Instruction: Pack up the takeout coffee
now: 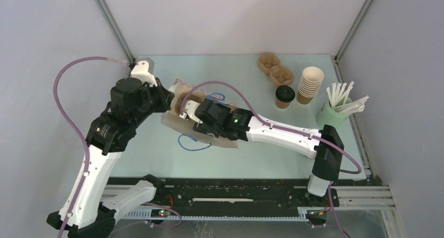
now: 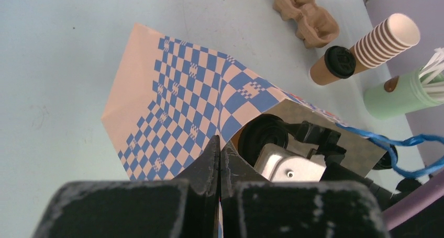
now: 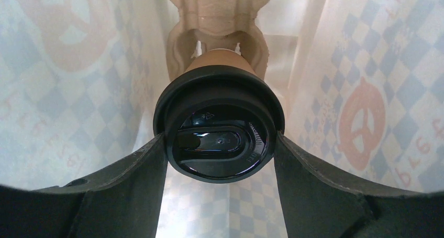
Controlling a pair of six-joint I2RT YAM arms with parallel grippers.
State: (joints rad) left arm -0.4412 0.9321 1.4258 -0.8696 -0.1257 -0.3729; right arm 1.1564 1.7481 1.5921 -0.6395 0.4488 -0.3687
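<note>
A blue-checkered paper bag point(image 1: 180, 124) stands upright on the table, mouth up. My left gripper point(image 2: 220, 157) is shut on the edge of the bag's mouth point(image 2: 178, 102) and holds it open. My right gripper point(image 3: 220, 138) reaches inside the bag and is shut on a brown takeout coffee cup with a black lid point(image 3: 220, 128), which is above a pulp carrier point(image 3: 220, 18) deep in the bag. The second lidded coffee cup point(image 1: 285, 95) stands on the table at the back right, and shows in the left wrist view point(image 2: 335, 65).
A stack of lidless brown cups point(image 1: 310, 85) stands beside the second cup. Spare pulp carriers point(image 1: 275, 68) lie at the back. A green holder with white straws point(image 1: 335, 110) stands at the right edge. The bag's blue cord handles point(image 1: 193, 143) stick out from the rim of its mouth.
</note>
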